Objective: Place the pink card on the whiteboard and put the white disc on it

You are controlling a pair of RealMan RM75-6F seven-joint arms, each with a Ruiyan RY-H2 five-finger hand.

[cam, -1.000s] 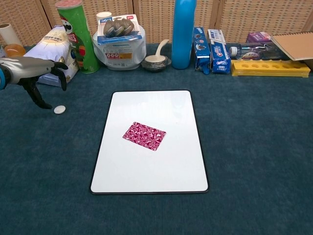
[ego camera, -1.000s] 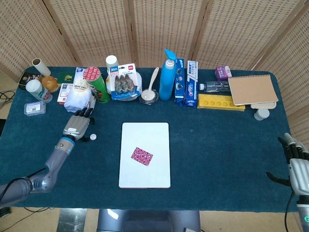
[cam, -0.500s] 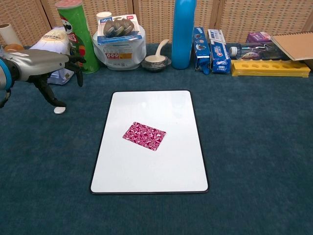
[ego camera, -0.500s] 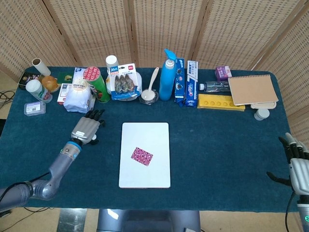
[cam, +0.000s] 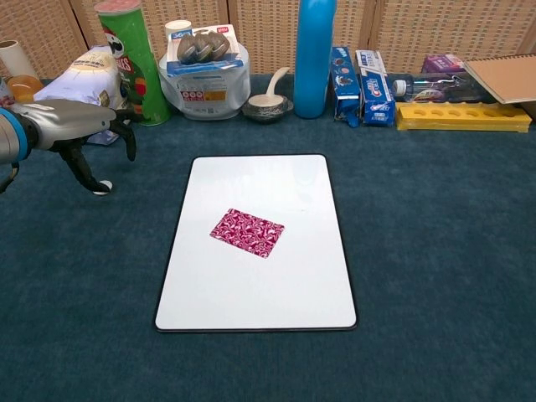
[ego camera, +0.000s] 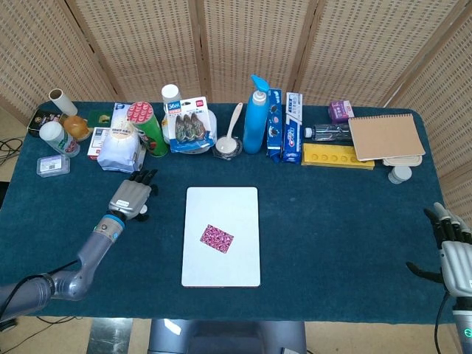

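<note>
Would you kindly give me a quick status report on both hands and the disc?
Left robot hand over the white disc, thumb touching, not lifted. Right robot hand open, idle at table edge. Pink card on whiteboard. Path clear.

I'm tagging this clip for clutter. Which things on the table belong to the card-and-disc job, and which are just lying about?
Belong to the job:
pink card, lying on the whiteboard
white disc, on the cloth under the left hand

Just lying about:
green crisp tube
blue bottle
yellow tray
notebook
</note>
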